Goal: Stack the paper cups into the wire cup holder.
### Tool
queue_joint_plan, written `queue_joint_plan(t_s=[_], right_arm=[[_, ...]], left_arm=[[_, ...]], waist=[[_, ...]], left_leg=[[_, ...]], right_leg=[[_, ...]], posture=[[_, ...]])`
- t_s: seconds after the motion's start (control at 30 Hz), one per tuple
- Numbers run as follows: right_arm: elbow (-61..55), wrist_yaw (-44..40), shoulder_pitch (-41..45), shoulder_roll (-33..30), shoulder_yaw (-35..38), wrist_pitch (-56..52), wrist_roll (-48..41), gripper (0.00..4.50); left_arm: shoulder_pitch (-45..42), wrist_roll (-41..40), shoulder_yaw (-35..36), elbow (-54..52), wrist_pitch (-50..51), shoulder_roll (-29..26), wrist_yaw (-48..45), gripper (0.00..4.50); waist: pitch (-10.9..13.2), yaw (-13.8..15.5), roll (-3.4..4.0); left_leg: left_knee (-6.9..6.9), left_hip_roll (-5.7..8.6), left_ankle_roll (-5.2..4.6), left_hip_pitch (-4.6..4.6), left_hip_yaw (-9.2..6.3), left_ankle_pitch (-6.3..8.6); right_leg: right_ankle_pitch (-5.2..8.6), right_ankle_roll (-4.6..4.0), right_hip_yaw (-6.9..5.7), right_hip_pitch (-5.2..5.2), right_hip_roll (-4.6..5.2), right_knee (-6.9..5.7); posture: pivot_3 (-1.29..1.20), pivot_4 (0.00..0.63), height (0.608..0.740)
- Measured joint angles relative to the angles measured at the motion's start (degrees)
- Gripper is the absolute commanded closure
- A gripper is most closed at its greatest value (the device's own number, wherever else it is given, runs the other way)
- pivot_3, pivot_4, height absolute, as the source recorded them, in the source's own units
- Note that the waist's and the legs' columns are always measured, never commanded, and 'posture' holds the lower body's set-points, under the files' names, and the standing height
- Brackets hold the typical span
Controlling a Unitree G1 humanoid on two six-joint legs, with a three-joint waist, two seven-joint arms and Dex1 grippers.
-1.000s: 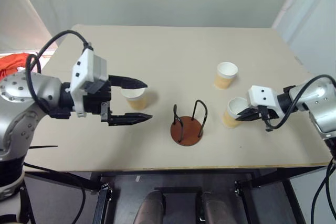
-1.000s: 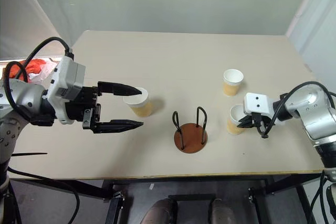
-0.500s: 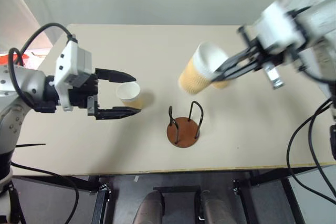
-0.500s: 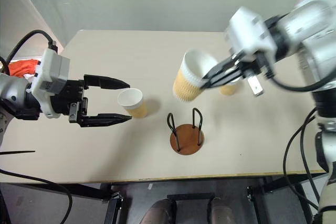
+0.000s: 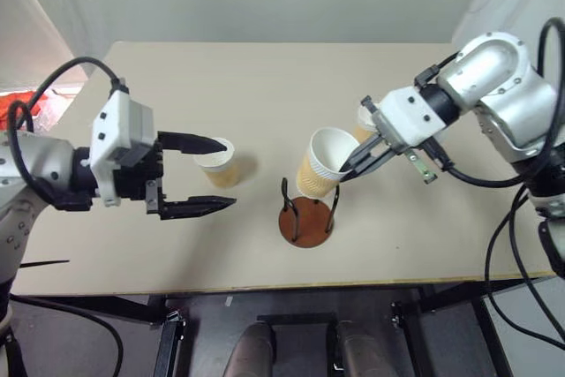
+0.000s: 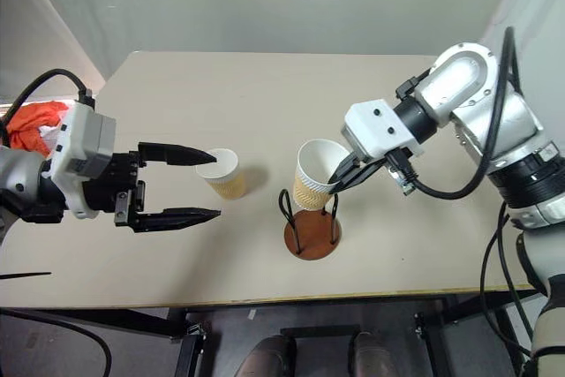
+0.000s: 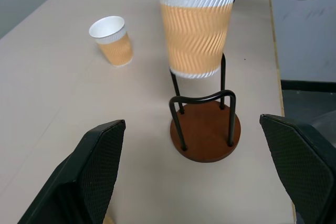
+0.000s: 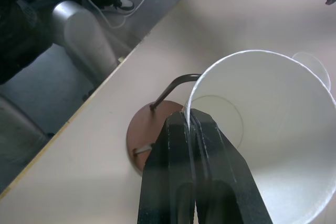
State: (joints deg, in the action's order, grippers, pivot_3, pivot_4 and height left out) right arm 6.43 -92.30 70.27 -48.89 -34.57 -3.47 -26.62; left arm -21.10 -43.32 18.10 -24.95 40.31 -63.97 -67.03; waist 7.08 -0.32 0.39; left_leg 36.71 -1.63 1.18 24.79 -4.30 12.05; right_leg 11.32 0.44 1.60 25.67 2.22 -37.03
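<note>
My right gripper [image 5: 350, 168] is shut on the rim of a paper cup [image 5: 322, 162], pinching its wall [image 8: 190, 119]. The cup hangs tilted just above the wire cup holder [image 5: 306, 217], a reddish-brown disc with black wire loops near the table's front middle. The cup's bottom is level with the tops of the loops [image 7: 202, 98]. A second paper cup [image 5: 217, 161] stands upright on the table to the left, by the fingertips of my open left gripper [image 5: 229, 174]. A third paper cup [image 7: 111, 40] stands farther back, partly hidden behind my right hand.
The tan table's front edge [image 5: 265, 285] runs close below the holder. An orange-red cloth [image 6: 35, 125] lies off the table's left side. Pale walls close in behind and on both sides.
My right gripper lifted its cup off the table's right side, swung it up and left, and now holds it lower, right over the holder. My left gripper stays open by its cup.
</note>
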Motion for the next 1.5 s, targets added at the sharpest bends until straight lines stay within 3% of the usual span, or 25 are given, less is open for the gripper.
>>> queue_joint_plan(t_s=[0.2, 0.33, 0.43, 0.67, 0.83, 1.03, 1.4, 1.5], right_arm=[[1.35, 0.00, 0.00, 0.27, -0.60, 0.77, 1.32, 2.26], [3.96, 0.04, 0.14, 1.40, -0.43, 1.79, 2.82, 0.94], [13.34, 1.28, 2.60, 6.07, 0.73, 3.28, 8.16, 0.94], [52.35, 11.23, 11.43, 14.84, 4.57, 11.81, 22.50, 0.94], [65.70, 20.27, 11.92, 17.05, 5.68, 13.32, 29.57, 0.94], [70.22, 30.47, 12.95, 19.01, 9.93, 10.66, 33.72, 0.94], [71.94, 35.98, 11.95, 21.93, 12.99, 7.17, 40.58, 0.94], [72.14, 36.87, 10.95, 21.99, 13.55, 6.58, 42.06, 1.56]], left_arm=[[0.16, 0.68, 0.37, -0.01, 0.02, -0.42, 1.91, 0.00], [-4.04, 9.45, -4.23, 4.59, -2.58, 0.66, 9.64, 0.00], [-9.94, 14.34, -8.37, 8.71, -3.02, 4.14, 15.60, 0.00], [-18.02, 18.91, -17.61, 11.55, 0.72, 11.23, 20.82, 0.00], [-20.09, 18.62, -18.96, 11.34, 1.32, 12.31, 19.70, 0.00], [-18.92, 18.13, -18.54, 9.08, 2.30, 12.23, 18.65, 0.00], [-16.33, 15.39, -14.86, 4.19, 5.34, 11.82, 18.66, 0.00], [-15.80, 14.64, -14.08, 3.37, 6.29, 11.44, 18.70, 0.00]], waist=[[0.00, 0.01, 0.00], [0.00, 0.06, 0.00], [0.00, 0.02, 0.00], [0.00, 0.52, -0.01], [0.03, 0.56, 0.02], [0.05, 0.29, 0.05], [0.05, 0.50, 0.05], [0.05, 0.57, 0.05]], left_leg=[[0.02, 0.00, 0.04, 0.00, 0.01, -0.03], [0.03, 0.00, 0.08, -0.13, -0.01, -0.06], [0.02, 0.00, 0.13, -0.24, -0.01, -0.12], [-0.04, 0.00, 0.24, -0.15, -0.03, -0.06], [-0.15, -0.06, 0.48, 0.08, -0.03, 0.12], [-0.15, -0.09, 0.57, 0.10, 0.01, 0.26], [0.03, -0.10, 0.50, 0.10, 0.00, 0.12], [0.11, -0.10, 0.50, 0.10, 0.01, 0.11]], right_leg=[[-0.02, -0.06, 0.01, -0.01, 0.00, 0.00], [-0.05, -0.11, 0.00, -0.08, 0.00, -0.02], [-0.16, -0.30, 0.03, -0.14, 0.01, -0.02], [-0.27, -0.44, 0.02, -0.05, 0.03, 0.03], [-0.66, 0.22, -0.11, 0.25, 0.02, 0.06], [-0.67, 0.25, -0.15, 0.29, 0.02, 0.15], [-0.69, 0.26, -0.15, 0.22, 0.02, 0.08], [-0.69, 0.26, -0.15, 0.20, 0.02, 0.07]], posture=[[0.00, 0.150, 0.740], [0.00, 0.150, 0.740], [0.00, 0.150, 0.740], [0.00, 0.150, 0.740], [0.00, 0.150, 0.740], [0.00, 0.150, 0.740], [0.00, 0.150, 0.740], [0.00, 0.150, 0.740]])
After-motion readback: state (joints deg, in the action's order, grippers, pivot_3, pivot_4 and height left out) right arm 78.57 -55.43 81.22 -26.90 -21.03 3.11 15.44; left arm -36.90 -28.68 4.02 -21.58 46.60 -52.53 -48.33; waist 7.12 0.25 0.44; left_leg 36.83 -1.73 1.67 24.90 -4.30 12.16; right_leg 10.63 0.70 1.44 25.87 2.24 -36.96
